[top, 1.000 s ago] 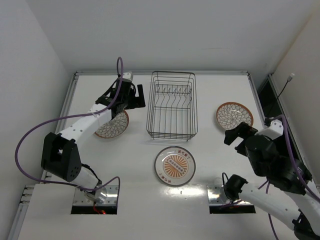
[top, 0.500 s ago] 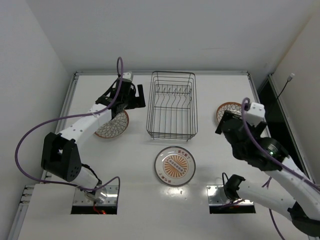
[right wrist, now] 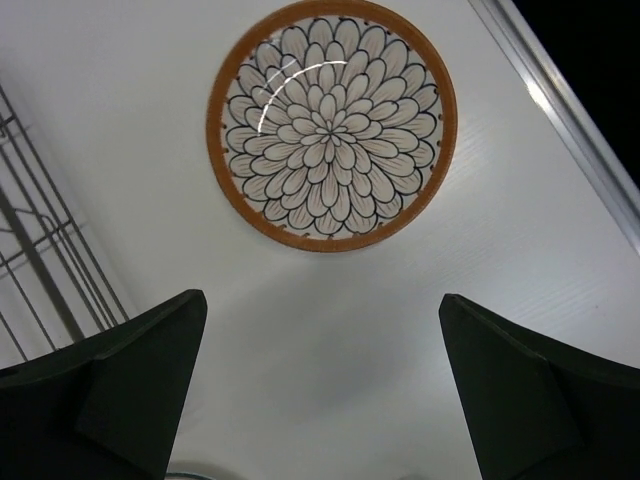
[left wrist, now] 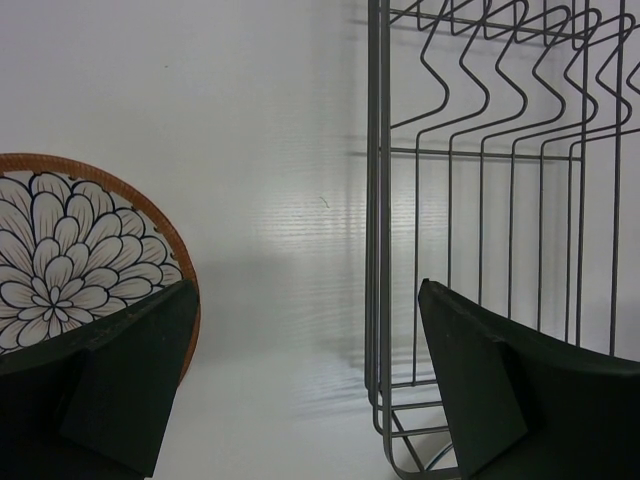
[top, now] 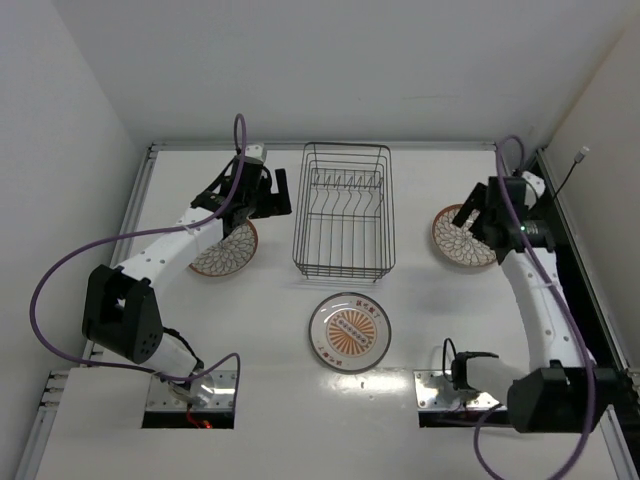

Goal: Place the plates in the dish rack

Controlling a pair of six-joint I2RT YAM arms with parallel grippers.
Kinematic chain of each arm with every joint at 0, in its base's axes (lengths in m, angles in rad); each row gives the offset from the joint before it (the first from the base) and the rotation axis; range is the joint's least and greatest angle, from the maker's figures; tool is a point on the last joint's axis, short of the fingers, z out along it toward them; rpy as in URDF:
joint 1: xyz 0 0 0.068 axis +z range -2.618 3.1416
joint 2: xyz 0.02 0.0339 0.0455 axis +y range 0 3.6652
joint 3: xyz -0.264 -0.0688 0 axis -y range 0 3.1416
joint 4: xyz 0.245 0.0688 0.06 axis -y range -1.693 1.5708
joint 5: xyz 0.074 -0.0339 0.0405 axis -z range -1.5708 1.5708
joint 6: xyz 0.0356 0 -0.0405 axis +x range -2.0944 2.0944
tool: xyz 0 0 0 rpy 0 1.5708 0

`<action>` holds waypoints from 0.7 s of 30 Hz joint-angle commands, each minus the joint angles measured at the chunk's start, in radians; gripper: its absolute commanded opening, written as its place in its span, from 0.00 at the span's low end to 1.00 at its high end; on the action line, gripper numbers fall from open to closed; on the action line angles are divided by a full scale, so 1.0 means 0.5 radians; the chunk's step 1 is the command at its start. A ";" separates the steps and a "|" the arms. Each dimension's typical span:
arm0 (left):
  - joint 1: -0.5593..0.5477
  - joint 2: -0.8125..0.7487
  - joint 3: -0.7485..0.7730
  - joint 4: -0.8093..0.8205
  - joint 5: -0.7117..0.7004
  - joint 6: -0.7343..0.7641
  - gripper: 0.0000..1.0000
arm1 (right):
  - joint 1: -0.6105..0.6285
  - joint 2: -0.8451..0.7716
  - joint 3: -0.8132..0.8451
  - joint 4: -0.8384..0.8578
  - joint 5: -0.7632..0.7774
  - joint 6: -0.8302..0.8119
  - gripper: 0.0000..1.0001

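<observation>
The dark wire dish rack (top: 343, 210) stands at the far middle of the table with nothing in its prongs. A scale-patterned plate (top: 222, 252) lies flat to its left, partly under my left arm. My left gripper (top: 278, 194) hovers open between that plate (left wrist: 70, 250) and the rack's wall (left wrist: 378, 200). A second scale-patterned plate (top: 462, 240) lies flat to the rack's right. My right gripper (top: 476, 218) hangs open above its near side; the plate (right wrist: 332, 122) shows whole beyond the open gripper (right wrist: 322, 300). The medallion plate (top: 349, 331) lies flat in front of the rack.
A raised metal rail (right wrist: 560, 110) borders the table just right of the right plate. White walls close in the far and side edges. The rack's edge (right wrist: 40, 260) shows at the left of the right wrist view. Arm base mounts (top: 190, 390) sit at the near edge.
My right arm has swung from the near right, out and away, until its gripper is above the right plate. The left arm, plates and rack have not moved.
</observation>
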 commanded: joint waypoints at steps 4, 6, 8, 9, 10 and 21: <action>0.018 -0.082 -0.002 0.065 0.039 0.006 0.91 | -0.624 0.181 -0.014 0.242 -0.837 -0.117 1.00; 0.018 -0.082 -0.002 0.065 0.039 0.006 0.91 | -0.786 0.227 -0.093 0.309 -0.960 -0.096 1.00; 0.018 -0.082 -0.002 0.065 0.057 0.006 0.91 | -0.979 0.254 -0.213 0.361 -1.052 -0.075 1.00; 0.018 -0.082 -0.002 0.065 0.057 0.006 0.91 | -1.047 0.312 -0.259 0.401 -1.207 -0.074 1.00; 0.018 -0.082 -0.002 0.065 0.057 0.006 0.91 | -1.117 0.352 -0.350 0.487 -1.297 -0.053 1.00; 0.018 -0.082 -0.002 0.065 0.057 0.006 0.91 | -1.514 0.938 -0.600 0.868 -1.816 -0.053 0.98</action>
